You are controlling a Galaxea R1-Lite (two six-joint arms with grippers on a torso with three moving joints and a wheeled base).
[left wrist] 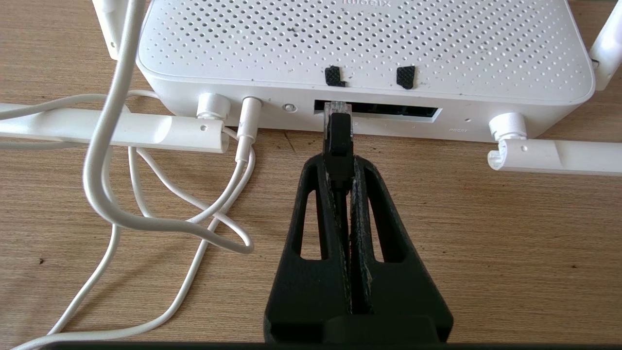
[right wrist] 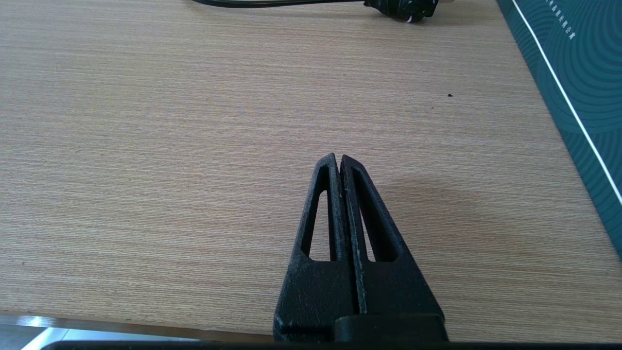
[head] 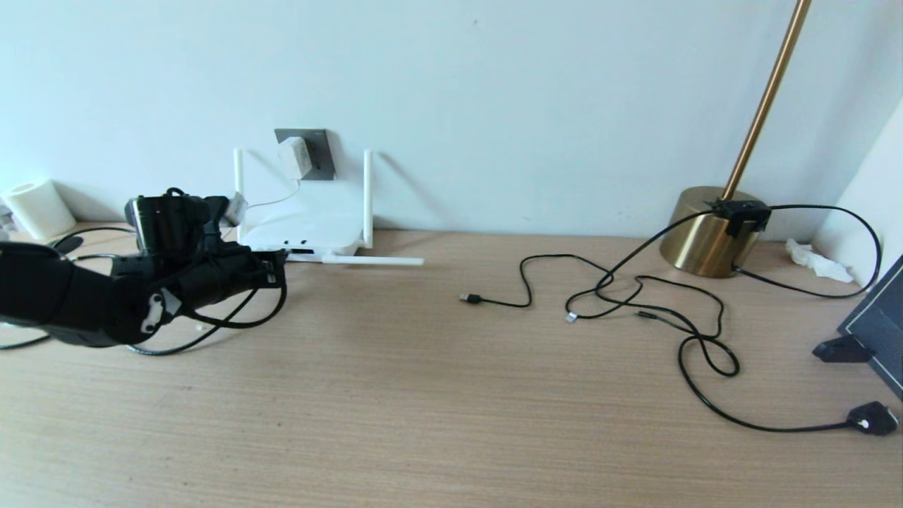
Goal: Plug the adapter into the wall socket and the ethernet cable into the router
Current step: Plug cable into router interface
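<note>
At the far left of the head view, near 9 o'clock, a white paper roll stands against the wall. Just right of it the left gripper reaches toward the router. Its fingers are clamped tight on the ethernet cable, just behind the plug. The clear tip of the plug stands at the mouth of the dark port slot on the router's edge, at the slot's left end; I cannot tell how deep it sits. A thin white cord is plugged into the router beside that slot and loops on the table.

Above the router, at 12 o'clock from it, the adapter sits in the wall socket on the wall. Two antennas stand upright and two lie flat on the wood.

Further right, black USB cables curl on the table, and a brass lamp base stands at 3 o'clock.

The right gripper is seen only in its own wrist view: it hovers over bare wood, fingers pressed together, holding nothing.
</note>
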